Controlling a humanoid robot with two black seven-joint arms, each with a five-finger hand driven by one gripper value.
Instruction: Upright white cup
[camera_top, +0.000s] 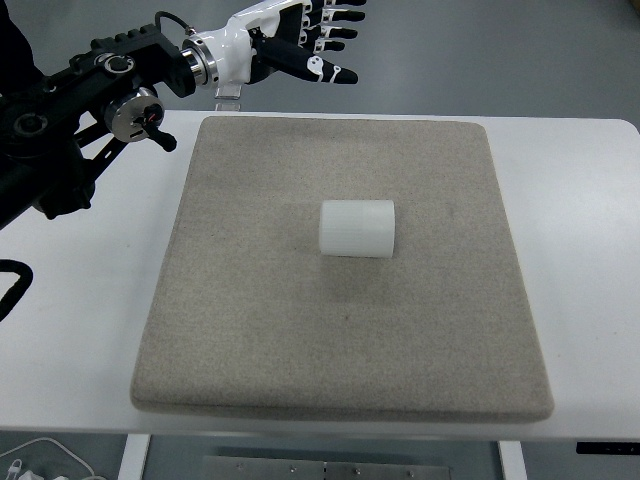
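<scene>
While white cup (358, 228) lies on its side near centre of beige mat (250, 340), left hand (296, 42) hovers beyond mat's far edge — fingers spread, holding nothing, well apart from cup. Mat on white table (580, 230).

Smooth grey floor (520, 50) lies beyond the white table (580, 220).
</scene>
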